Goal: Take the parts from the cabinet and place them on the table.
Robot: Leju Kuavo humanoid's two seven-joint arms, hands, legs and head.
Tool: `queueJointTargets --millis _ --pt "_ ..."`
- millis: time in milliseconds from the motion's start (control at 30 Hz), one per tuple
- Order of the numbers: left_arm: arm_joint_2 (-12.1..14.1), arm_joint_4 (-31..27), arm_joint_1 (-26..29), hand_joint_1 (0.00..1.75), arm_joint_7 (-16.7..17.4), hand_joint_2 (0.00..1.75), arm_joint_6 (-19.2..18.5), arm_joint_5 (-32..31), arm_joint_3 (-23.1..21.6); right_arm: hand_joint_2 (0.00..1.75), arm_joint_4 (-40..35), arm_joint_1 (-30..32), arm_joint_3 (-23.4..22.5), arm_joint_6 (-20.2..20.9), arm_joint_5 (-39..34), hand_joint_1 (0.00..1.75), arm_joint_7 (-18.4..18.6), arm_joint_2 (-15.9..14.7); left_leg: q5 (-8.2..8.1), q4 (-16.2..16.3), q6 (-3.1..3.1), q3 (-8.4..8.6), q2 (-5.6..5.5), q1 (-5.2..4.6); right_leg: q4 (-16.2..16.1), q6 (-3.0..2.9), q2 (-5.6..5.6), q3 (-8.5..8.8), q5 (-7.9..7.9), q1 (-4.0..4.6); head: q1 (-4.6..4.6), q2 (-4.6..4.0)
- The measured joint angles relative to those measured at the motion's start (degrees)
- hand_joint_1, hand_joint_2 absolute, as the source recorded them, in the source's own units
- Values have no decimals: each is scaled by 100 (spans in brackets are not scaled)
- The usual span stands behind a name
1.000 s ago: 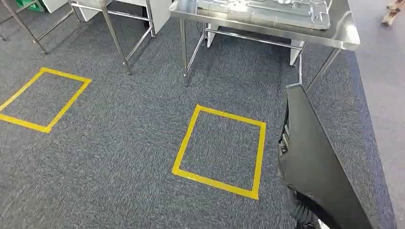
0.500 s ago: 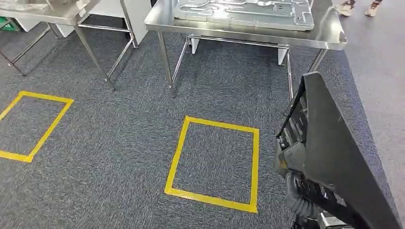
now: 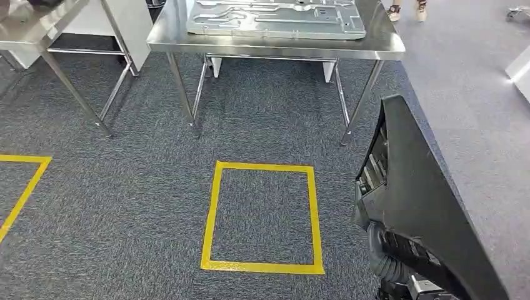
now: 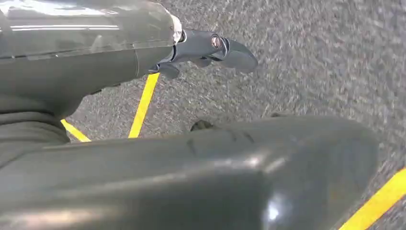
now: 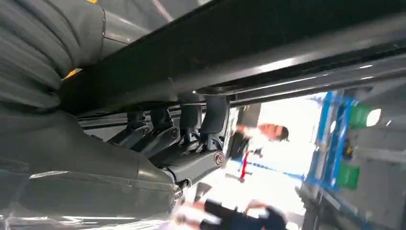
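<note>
My right hand (image 3: 389,259) grips a large black moulded part (image 3: 425,212), held tilted on edge at my right side. In the right wrist view the dark fingers (image 5: 191,127) curl over a rim of the black part (image 5: 268,52). The steel table (image 3: 275,47) stands ahead, with a flat silver stamped metal plate (image 3: 275,15) lying on it. My left hand (image 4: 95,67) hangs over the carpet with a finger (image 4: 210,48) stretched out and nothing in it.
A yellow tape square (image 3: 215,212) marks the grey carpet just before the table. A second steel table (image 3: 37,28) stands at the left, with another tape corner (image 3: 25,181) below it. A person's feet (image 3: 406,9) show beyond the table's far right corner.
The camera has moved: the table and tape square have shifted left and closer in the picture. The black part stays in my right hand.
</note>
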Motion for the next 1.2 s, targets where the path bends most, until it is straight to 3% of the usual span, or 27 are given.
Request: queueJointTargets --millis 33,67,133,167,300,333,367,433,467,500,533,567,633,667,700,800,867,900,967,1000,1033,1067,1100,1133,1167,1200 --pt "-2 0 -2 0 4 0 0 -4 0 175 -2 17 0 -72 50 175 0 4 -20 0 -8 20 40 2 -96 20 -6 27 140 -23 0 0" --pt "-4 -2 -6 0 11 0 0 -15 -7 175 -11 28 0 -142 103 175 0 9 -47 0 -27 51 69 4 -453 28 -19 196 390 -36 0 0" --pt "-11 -2 -20 0 20 0 -18 -57 -13 175 -88 48 0 -271 199 175 0 9 -105 0 -75 138 113 9 -1565 1 -92 796 907 -37 2 0" --pt "-11 -2 -21 0 26 0 -24 -61 -15 175 -149 42 0 -315 243 175 2 11 -131 8 -111 152 129 -26 -1776 -28 -145 897 828 -4 0 0" --pt "-2 -2 -45 0 33 0 -50 -76 -37 175 -356 43 -24 -452 319 175 116 2 -194 -20 -236 223 176 -27 -1786 -183 -68 901 803 54 0 0" --pt "11 0 -47 0 35 0 -57 -79 -53 175 -389 24 -46 -492 325 175 208 0 -234 40 -276 213 122 6 -1838 -240 -51 956 832 -4 0 0" --pt "11 -2 -41 0 35 0 -63 -79 -59 175 -396 -17 -52 -531 328 175 269 -2 -346 251 -289 128 24 6 -1848 -272 -44 980 817 0 -2 0" --pt "11 -2 -36 0 48 0 -83 -76 -68 175 -398 -104 -57 -559 323 175 348 -20 -789 1165 -310 -348 -58 6 -1848 -335 -34 1008 780 21 -2 0" --pt "11 0 -35 0 50 0 -90 -77 -74 175 -398 -129 -57 -559 323 175 354 -24 -942 1625 -317 -608 -60 6 -1846 -353 -19 1024 764 36 -2 0" --pt "13 0 -28 0 52 0 -90 -74 -85 175 -398 -146 -57 -564 325 175 358 -33 -969 1922 -316 -804 -60 5 -1845 -364 6 1046 745 48 -2 0" --pt "15 0 -18 0 55 0 -90 -74 -96 175 -398 -150 -57 -572 330 175 363 -39 -856 1929 -308 -860 -60 5 -1844 -358 35 1080 721 53 -2 0" --pt "15 0 -13 0 61 0 -90 -72 -105 175 -398 -153 -57 -586 341 175 363 -44 -586 1659 -294 -788 -59 5 -1843 -354 66 1129 687 58 -2 0" --pt "24 0 -9 0 78 0 -90 -57 -109 175 -398 -174 -57 -690 408 175 374 -48 17 763 -250 -444 -67 3 -1841 -331 96 1242 614 63 -2 0" --pt "33 0 -10 0 87 0 -90 -52 -116 175 -398 -203 -57 -778 450 175 409 -57 202 403 -210 -311 -82 -4 -1841 -314 102 1263 580 66 -2 0" --pt "52 4 -14 0 105 0 -87 -40 -127 175 -391 -289 -57 -926 522 175 495 -78 94 222 -165 -223 -105 -45 -1804 -260 122 1268 536 109 -2 0" --pt "50 4 -45 0 155 0 -76 2 -151 175 -352 -488 -16 -1319 688 175 744 -116 32 193 -102 -216 -100 -60 -1846 -177 130 1251 530 77 0 0" --pt "42 -2 -42 0 166 0 -66 4 -153 175 -339 -535 11 -1388 732 175 806 -151 51 72 -44 -98 -90 3 -1691 -93 71 1263 433 74 0 0" --pt "42 -2 -42 0 173 0 -61 7 -155 175 -334 -573 30 -1401 732 175 815 -151 30 57 1 -70 -80 3 -1397 -63 39 1094 284 65 0 0" --pt "44 -2 -51 0 179 0 -55 9 -155 175 -304 -638 44 -1407 732 175 835 -173 -5 58 26 -44 -69 3 -478 -19 33 547 -78 29 0 0" --pt "46 -2 -50 0 181 0 -52 9 -155 175 -289 -637 46 -1410 732 175 839 -181 -32 58 27 -22 -69 3 -116 -1 31 298 -149 10 0 0" --pt "46 -2 -46 0 186 0 -50 9 -155 175 -269 -638 50 -1412 732 175 841 -188 -57 59 15 11 -72 5 -18 13 26 181 -69 -9 0 0" --pt "44 -2 -34 0 188 0 -50 9 -155 175 -256 -643 55 -1416 732 175 844 -188 -99 59 -1 70 -75 11 -244 27 13 218 205 -34 0 0" --pt "42 -2 -31 0 188 0 -52 9 -155 175 -256 -649 57 -1416 732 175 842 -190 -139 59 -24 129 -76 20 -622 32 -1 359 494 -46 0 0" --pt "35 -2 -33 0 188 0 -52 9 -155 175 -256 -657 59 -1418 732 175 844 -190 -190 61 -55 211 -79 35 -1198 36 -29 604 850 -55 0 0" --pt "35 -2 -30 0 188 0 -52 11 -155 175 -254 -669 66 -1425 732 175 844 -192 -236 58 -97 213 -76 27 -1593 39 -75 745 982 -64 0 0" --pt "44 2 -38 0 188 0 -39 46 -155 175 -232 -701 90 -1484 728 175 841 -197 -283 80 -146 233 -82 -7 -1681 25 -84 819 870 -3 2 0"
